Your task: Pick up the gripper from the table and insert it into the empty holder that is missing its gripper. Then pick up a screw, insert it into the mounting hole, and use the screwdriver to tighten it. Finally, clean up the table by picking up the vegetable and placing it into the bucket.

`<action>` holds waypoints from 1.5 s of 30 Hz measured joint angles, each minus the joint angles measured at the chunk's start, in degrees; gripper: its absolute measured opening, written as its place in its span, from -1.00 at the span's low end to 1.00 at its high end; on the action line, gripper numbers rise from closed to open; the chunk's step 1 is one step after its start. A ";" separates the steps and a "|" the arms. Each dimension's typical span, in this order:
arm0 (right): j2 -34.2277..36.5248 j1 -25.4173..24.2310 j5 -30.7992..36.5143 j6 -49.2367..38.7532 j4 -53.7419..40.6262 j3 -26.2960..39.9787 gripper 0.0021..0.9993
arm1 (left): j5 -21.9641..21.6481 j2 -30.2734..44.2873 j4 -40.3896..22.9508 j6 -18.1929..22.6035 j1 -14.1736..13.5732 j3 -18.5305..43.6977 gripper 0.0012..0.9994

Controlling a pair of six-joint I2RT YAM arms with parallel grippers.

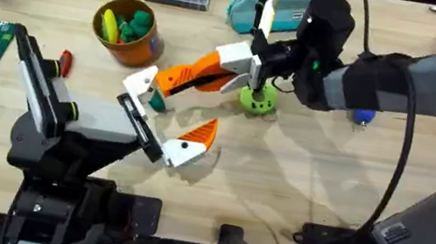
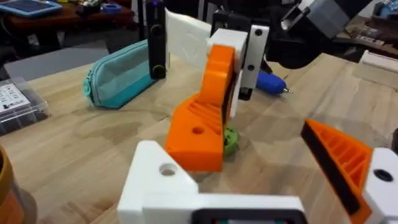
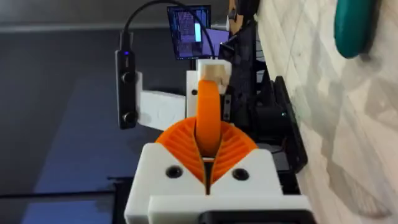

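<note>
Looking from overhead, you see the right gripper (image 1: 239, 72) clamped on the orange gripper (image 1: 195, 74), carried near the holder (image 1: 140, 120) but not yet seated. The left wrist view shows the holder's white block empty. The right wrist view confirms the grip. Screw, tightening, vegetable (image 1: 257, 99) and bucket (image 1: 129, 32) remain.

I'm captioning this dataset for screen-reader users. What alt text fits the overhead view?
The right tool holds the orange gripper above a wooden table, angled toward the holder on the left arm. A lime-green screw holder sits beneath it, with an orange-brown bucket of toys and a teal pouch behind.
</note>
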 joint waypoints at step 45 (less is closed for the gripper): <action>0.02 5.48 5.49 -2.77 -6.37 0.10 -0.97 | 6.68 0.00 -0.85 -1.42 0.76 0.00 0.98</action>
